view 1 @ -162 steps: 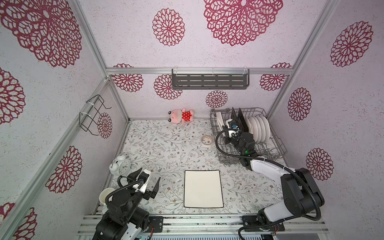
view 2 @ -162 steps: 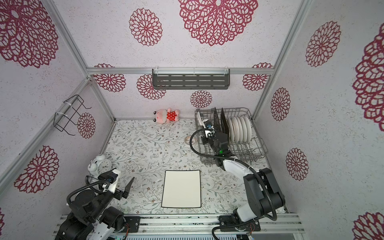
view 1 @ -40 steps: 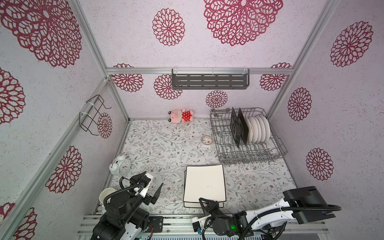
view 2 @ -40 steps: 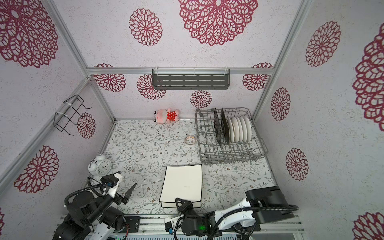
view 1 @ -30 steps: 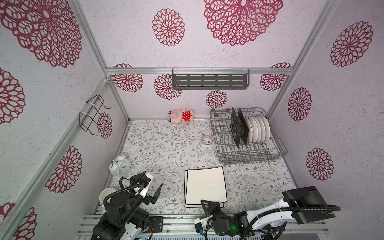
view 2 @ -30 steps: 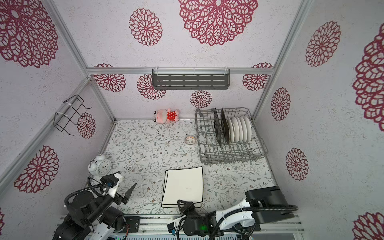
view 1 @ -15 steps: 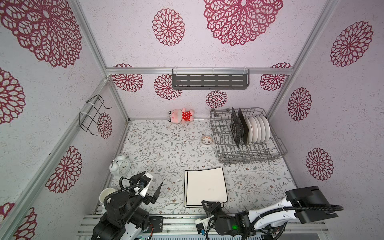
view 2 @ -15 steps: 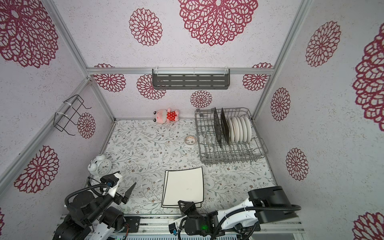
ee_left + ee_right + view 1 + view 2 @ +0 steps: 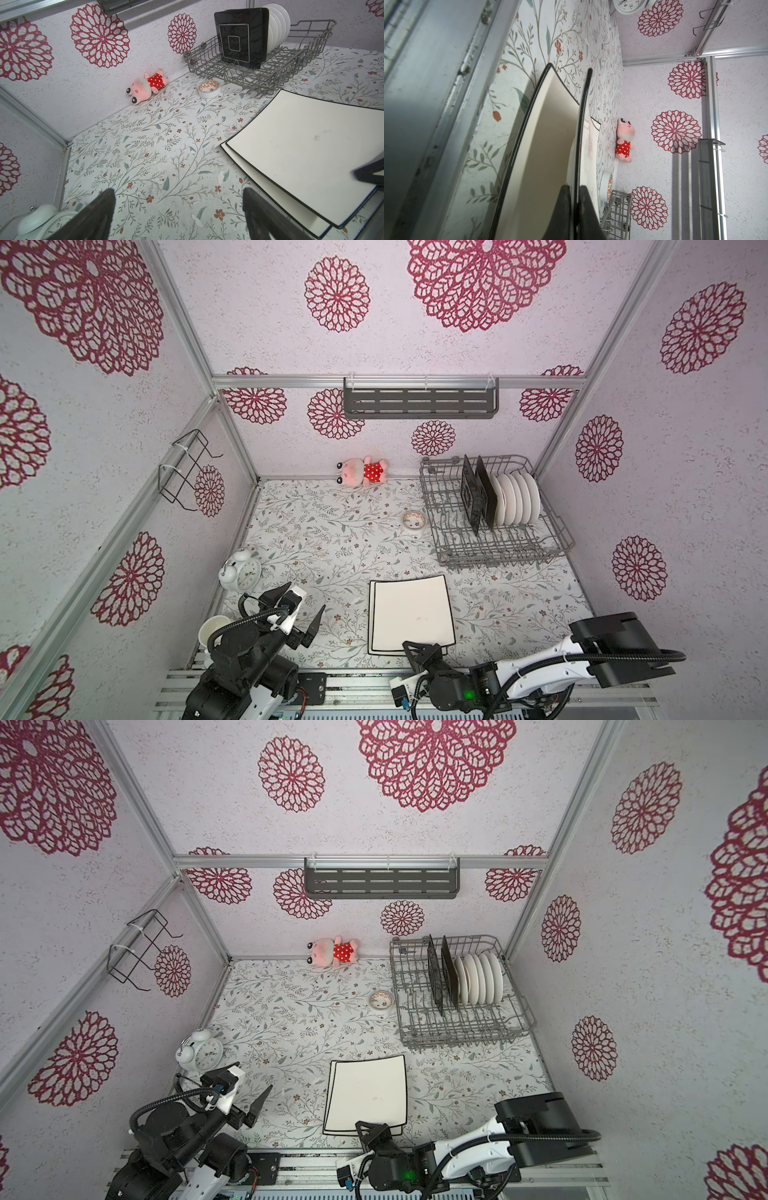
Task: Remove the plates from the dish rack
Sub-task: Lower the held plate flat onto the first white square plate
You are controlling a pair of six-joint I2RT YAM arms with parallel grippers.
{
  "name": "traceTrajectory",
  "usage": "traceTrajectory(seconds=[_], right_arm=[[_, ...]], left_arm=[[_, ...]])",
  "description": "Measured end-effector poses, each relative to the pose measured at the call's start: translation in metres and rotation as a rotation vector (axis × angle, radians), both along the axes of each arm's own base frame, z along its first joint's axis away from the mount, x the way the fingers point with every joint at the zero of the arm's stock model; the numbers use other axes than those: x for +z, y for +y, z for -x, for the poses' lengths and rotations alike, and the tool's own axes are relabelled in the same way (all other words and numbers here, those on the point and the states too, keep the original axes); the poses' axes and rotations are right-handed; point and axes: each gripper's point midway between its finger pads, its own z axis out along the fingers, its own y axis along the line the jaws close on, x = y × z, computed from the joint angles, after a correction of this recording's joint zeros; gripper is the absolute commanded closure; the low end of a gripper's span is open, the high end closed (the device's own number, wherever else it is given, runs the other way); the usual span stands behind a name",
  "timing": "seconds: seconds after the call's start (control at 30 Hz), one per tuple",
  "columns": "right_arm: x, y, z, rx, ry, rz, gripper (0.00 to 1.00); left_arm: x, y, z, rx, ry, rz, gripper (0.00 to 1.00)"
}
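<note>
The right hand sits low at the front edge of the table, its fingers pinched tight on the near rim of a large white dark-rimmed plate. That plate stretches away from the hand over a second plate of the same kind, set a little askew, so the lower one shows as a thin strip along one side. In the right wrist view the hand grips the rim edge-on, and a gap shows between that rim and the lower plate's face (whether the far edge touches, I cannot tell).

The left hand hangs above the table, apart from the stacked plates and on the left arm's side of them. Its jaws are spread wide with nothing between them.

The dish rack stands well beyond the right hand, off to its right against the back wall. Two black square plates stand upright in it. Just beside them, on the side farther from the left hand, is a close row of round white plates.
</note>
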Motion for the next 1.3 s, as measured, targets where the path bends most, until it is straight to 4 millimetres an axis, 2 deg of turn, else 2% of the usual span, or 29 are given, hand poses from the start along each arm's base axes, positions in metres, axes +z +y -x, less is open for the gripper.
traceTrajectory(seconds=[0.53, 1.03, 1.3], right_arm=[[-0.006, 0.003, 0.003, -0.018, 0.014, -0.025, 1.00], [-0.016, 0.002, 0.008, -0.029, 0.012, -0.014, 0.84], [-0.027, -0.002, 0.010, -0.026, 0.027, 0.024, 0.78]], left_arm=[[0.000, 0.000, 0.000, -0.001, 0.000, 0.000, 0.03], [0.000, 0.000, 0.000, -0.002, 0.000, 0.000, 0.03], [0.000, -0.001, 0.000, -0.004, 0.000, 0.000, 0.03]])
